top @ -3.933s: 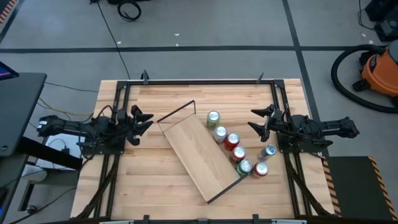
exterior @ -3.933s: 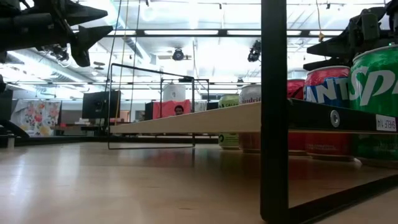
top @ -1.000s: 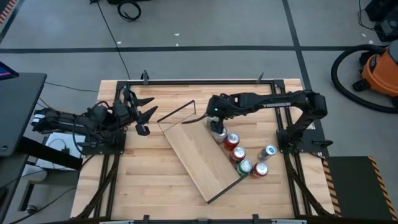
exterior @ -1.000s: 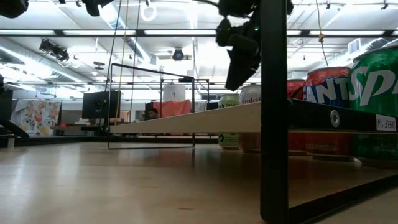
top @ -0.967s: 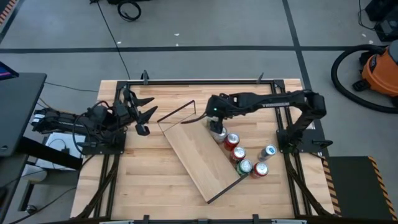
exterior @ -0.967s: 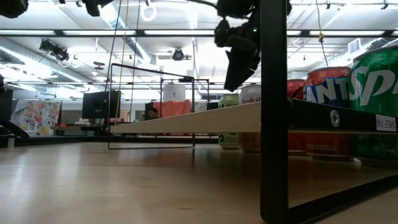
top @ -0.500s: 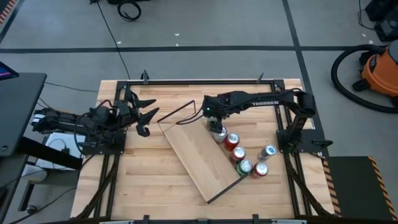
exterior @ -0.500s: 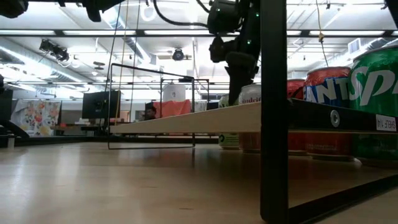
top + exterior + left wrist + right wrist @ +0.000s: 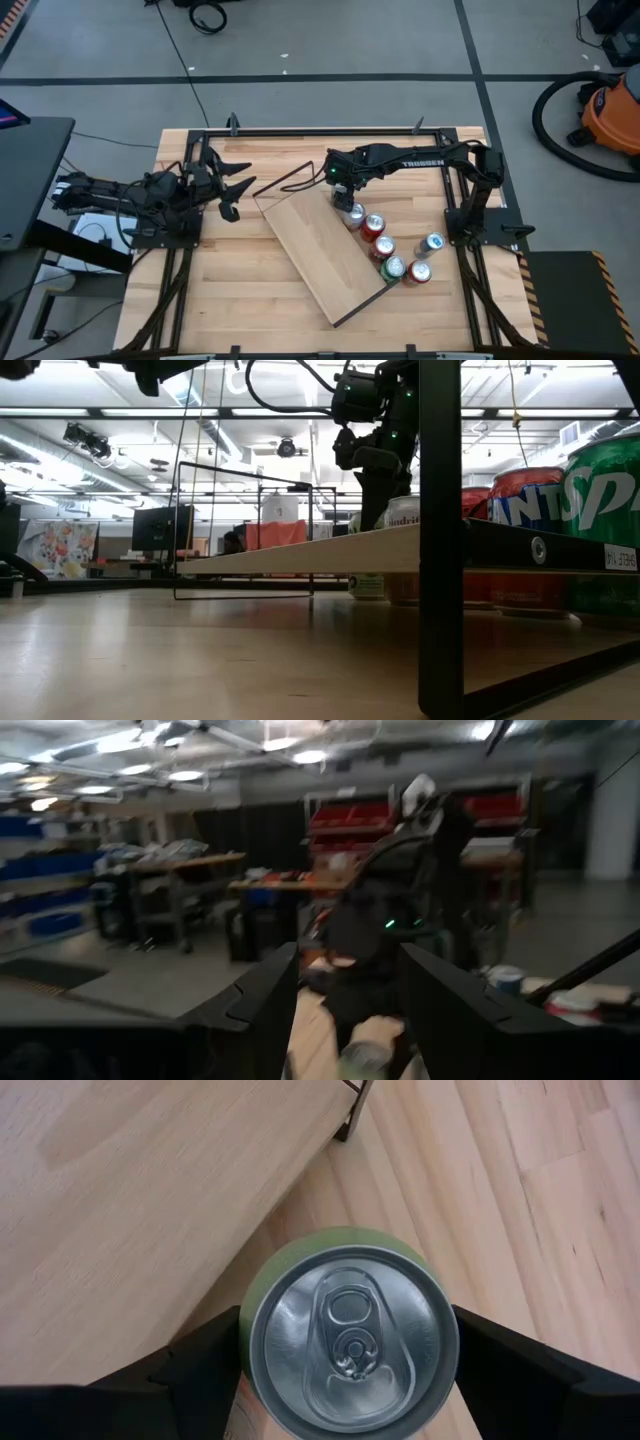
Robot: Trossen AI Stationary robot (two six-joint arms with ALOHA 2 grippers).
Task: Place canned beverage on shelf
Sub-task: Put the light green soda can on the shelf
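**Right gripper straddles the green can beside the shelf**

Right gripper (image 9: 342,197) hangs over the far end of the row of cans, pointing straight down; in its wrist view the two dark fingers (image 9: 195,1368) stand on either side of a pale-green aluminium beverage can with a silver pull-tab lid (image 9: 347,1330), close against its sides; whether they press the can or only flank it cannot be told; the can stands upright on the slatted light-wood tabletop (image 9: 250,290), directly beneath the gripper and just beside the long edge of the long rectangular light-wood shelf board with a thin dark wire frame at its ends (image 9: 322,250); the can is off the board, not on it; the board lies diagonally on the table, one wire end just beside the gripper and the other well away toward the near edge; running away from the gripper along the same side of the board are the other cans, a silver-topped one (image 9: 356,213) next to the held can, then a red one (image 9: 373,227), with more beyond; in the low view the gripper (image 9: 378,465) comes down from above onto the can tops behind the board's edge; left gripper (image 9: 228,186) waits well apart over the other side of the table, raised, its fingers (image 9: 262,1000) partly open and holding nothing.
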